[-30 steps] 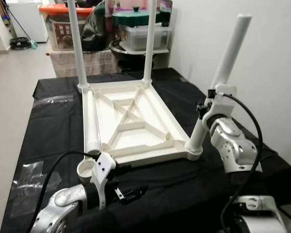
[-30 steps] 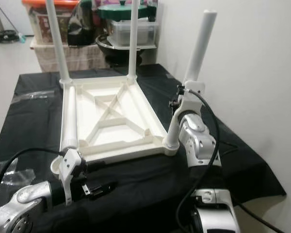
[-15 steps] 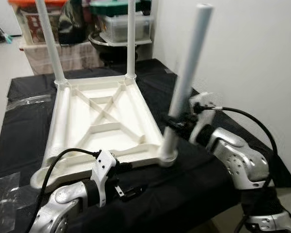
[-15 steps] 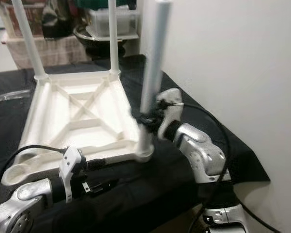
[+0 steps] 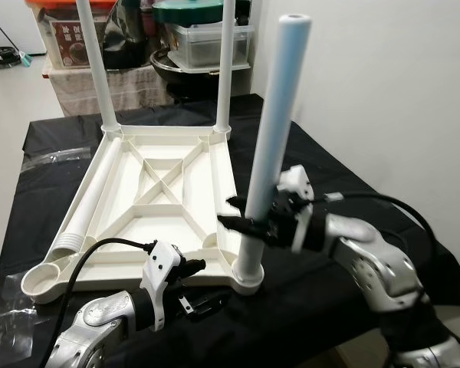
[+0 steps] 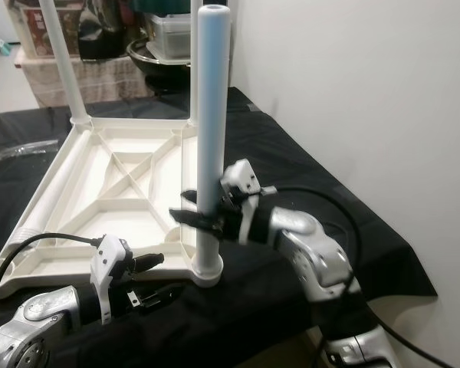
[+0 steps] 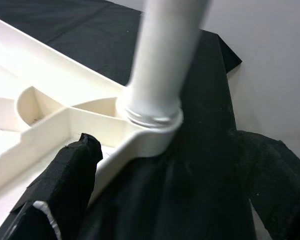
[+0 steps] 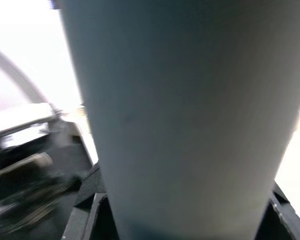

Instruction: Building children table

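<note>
On the bench [image 5: 322, 165], draped in black cloth, the white children's tabletop [image 5: 165, 199] lies upside down with its ribbed underside facing up; two legs [image 5: 92, 65] stand upright in the far corner sockets, and another leg [image 5: 88, 211] lies flat along the tabletop's left edge, its ridged end near the open socket [image 5: 42, 277] at the near left corner; at the near right corner a third leg [image 5: 272, 138] stands upright, its foot seated in the socket; the right gripper [image 5: 249, 222] is closed around this leg low on its shaft, just above the socket, black fingers clasping it from both sides; the left gripper [image 5: 203, 305] rests low over the cloth just in front of the tabletop's near edge, holding nothing, and I cannot tell how far its fingers are parted; behind the bench, storage boxes [image 5: 207, 42] and pots sit stacked against the wall; a clear plastic bag [image 5: 57, 157] lies on the cloth to the far left.
</note>
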Available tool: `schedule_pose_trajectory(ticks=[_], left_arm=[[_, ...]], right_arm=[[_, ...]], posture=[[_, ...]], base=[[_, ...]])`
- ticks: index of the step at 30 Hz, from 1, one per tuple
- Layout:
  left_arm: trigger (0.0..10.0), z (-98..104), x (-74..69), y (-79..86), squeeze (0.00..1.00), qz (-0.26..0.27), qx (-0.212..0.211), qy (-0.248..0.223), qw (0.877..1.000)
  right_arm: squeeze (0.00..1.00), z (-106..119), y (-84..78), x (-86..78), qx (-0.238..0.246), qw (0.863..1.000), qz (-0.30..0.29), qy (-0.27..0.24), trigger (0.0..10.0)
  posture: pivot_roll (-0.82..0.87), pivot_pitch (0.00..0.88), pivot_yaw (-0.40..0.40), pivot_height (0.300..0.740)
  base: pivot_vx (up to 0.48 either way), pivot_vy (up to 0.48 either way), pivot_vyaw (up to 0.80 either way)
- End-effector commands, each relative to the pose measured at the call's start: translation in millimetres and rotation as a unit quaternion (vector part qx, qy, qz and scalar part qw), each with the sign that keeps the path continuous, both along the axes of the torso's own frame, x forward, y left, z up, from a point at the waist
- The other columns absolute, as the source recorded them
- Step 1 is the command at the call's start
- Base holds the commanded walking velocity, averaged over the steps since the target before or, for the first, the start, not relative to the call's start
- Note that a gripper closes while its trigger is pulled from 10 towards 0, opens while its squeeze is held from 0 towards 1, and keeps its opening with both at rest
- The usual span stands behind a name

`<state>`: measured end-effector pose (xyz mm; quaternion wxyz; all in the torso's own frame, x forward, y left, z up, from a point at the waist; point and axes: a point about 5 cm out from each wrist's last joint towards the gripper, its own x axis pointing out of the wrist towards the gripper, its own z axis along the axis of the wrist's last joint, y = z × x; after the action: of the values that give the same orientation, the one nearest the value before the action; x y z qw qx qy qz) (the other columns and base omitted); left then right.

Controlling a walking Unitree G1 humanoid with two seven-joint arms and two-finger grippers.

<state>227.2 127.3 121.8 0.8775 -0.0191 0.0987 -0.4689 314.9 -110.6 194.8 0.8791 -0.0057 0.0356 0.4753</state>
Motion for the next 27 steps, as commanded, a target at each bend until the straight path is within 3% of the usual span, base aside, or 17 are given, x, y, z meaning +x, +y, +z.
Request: schedule_pose_trajectory(ticks=[1, 2, 4, 7, 8, 9, 13, 14, 17, 18, 19, 21, 22, 23, 24, 26, 27], left_arm=[[10.0, 3, -1.5, -0.3, 0.0, -0.004, 0.001, -0.005, 1.0], [10.0, 3, -1.5, -0.2, 0.0, -0.005, 0.001, -0.004, 1.0], [10.0, 3, -0.6, -1.4, 0.0, -0.006, 0.0, -0.005, 1.0], [10.0, 3, 0.0, -2.9, 0.0, -0.01, 0.0, -0.005, 1.0], [10.0, 3, 0.0, -3.2, 0.0, -0.011, 0.0, -0.005, 1.0], [10.0, 3, 0.1, -3.5, 0.0, -0.012, -0.001, -0.005, 1.0], [10.0, 3, 0.5, -3.8, 0.0, -0.014, 0.0, -0.005, 1.0], [10.0, 3, 0.8, -3.7, 0.0, -0.014, 0.0, -0.005, 1.0], [10.0, 3, 1.0, -3.7, 0.0, -0.014, 0.0, -0.004, 1.0], [10.0, 3, 1.2, -3.6, 0.0, -0.014, 0.0, -0.005, 1.0], [10.0, 3, 1.5, -3.6, 0.0, -0.014, 0.0, -0.005, 1.0], [10.0, 3, 1.5, -3.6, 0.0, -0.014, 0.0, -0.005, 1.0], [10.0, 3, 1.5, -3.6, 0.0, -0.014, -0.001, -0.005, 1.0], [10.0, 3, 1.1, -3.7, 0.0, -0.014, -0.001, -0.005, 1.0], [10.0, 3, 1.1, -3.7, 0.0, -0.014, -0.001, -0.005, 1.0], [10.0, 3, 0.8, -3.7, 0.0, -0.014, -0.001, -0.005, 1.0], [10.0, 3, 0.8, -3.7, 0.0, -0.014, -0.001, -0.005, 1.0]], right_arm=[[0.0, -33, -30.4, 27.6, -0.073, 0.97, -0.219, 0.07, 0.0], [0.0, -37, -38.4, 33.5, -0.082, 0.954, -0.277, 0.08, 0.0], [0.0, -52, -63.1, 38.2, -0.08, 0.896, -0.421, 0.116, 0.0], [0.0, -62, -68.3, 32.8, -0.089, 0.861, -0.482, 0.132, 0.0], [0.0, -63, -67.5, 31.4, -0.092, 0.858, -0.488, 0.132, 0.0], [0.0, -64, -57.3, 28.2, -0.094, 0.868, -0.468, 0.139, 10.0], [0.0, -54, -30.9, 23.3, -0.036, 0.907, -0.397, 0.138, 10.0], [0.1, -49, -29.4, 23.7, -0.02, 0.913, -0.387, 0.128, 10.0], [0.1, -46, -29.2, 24.3, -0.012, 0.915, -0.384, 0.122, 10.0], [1.0, -39, -26.1, 24.9, 0.003, 0.929, -0.354, 0.109, 10.0], [1.0, -28, -19.1, 25.6, 0.016, 0.949, -0.302, 0.092, 10.0], [1.0, -28, -19.1, 25.6, 0.016, 0.949, -0.302, 0.092, 10.0], [0.0, -14, -14.1, 23.8, 0.045, 0.967, -0.24, 0.076, 10.0], [0.0, 8, -9.3, 13.2, 0.075, 0.987, -0.142, 0.03, 10.0], [0.0, 8, -9.3, 13.2, 0.075, 0.987, -0.142, 0.03, 10.0], [0.0, 32, -4.2, -14.8, 0.078, 0.996, 0.027, -0.043, 10.0], [0.0, 32, -4.2, -14.8, 0.078, 0.996, 0.027, -0.043, 10.0]], posture=[[0.11, 0.0, -0.091, 0.74], [0.11, 0.0, -0.091, 0.74], [0.1, 0.0, -0.086, 0.74], [0.1, 0.0, -0.079, 0.74], [0.1, 0.0, -0.079, 0.74], [0.1, 0.0, -0.074, 0.74], [0.09, 0.0, -0.074, 0.74], [0.09, 0.0, -0.074, 0.74], [0.09, 0.0, -0.074, 0.74], [0.09, 0.0, -0.076, 0.74], [0.09, 0.0, -0.079, 0.74], [0.09, 0.0, -0.079, 0.74], [0.09, 0.0, -0.078, 0.74], [0.09, 0.0, -0.079, 0.74], [0.09, 0.0, -0.079, 0.74], [0.09, 0.0, -0.08, 0.74], [0.09, 0.0, -0.08, 0.74]], base=[[0.0, 0.0, 0.0], [0.0, 0.0, 0.0], [0.0, 0.0, 0.0], [0.0, 0.0, 0.0], [0.0, 0.0, 0.0], [0.0, 0.0, 0.0], [0.0, 0.0, 0.0], [0.0, 0.0, 0.0], [0.0, 0.0, 0.0], [0.0, 0.0, 0.0], [0.0, 0.0, 0.0], [0.0, 0.0, 0.0], [0.0, 0.0, 0.0], [0.0, 0.0, 0.0], [0.0, 0.0, 0.0], [0.0, 0.0, 0.0], [0.0, 0.0, 0.0]])
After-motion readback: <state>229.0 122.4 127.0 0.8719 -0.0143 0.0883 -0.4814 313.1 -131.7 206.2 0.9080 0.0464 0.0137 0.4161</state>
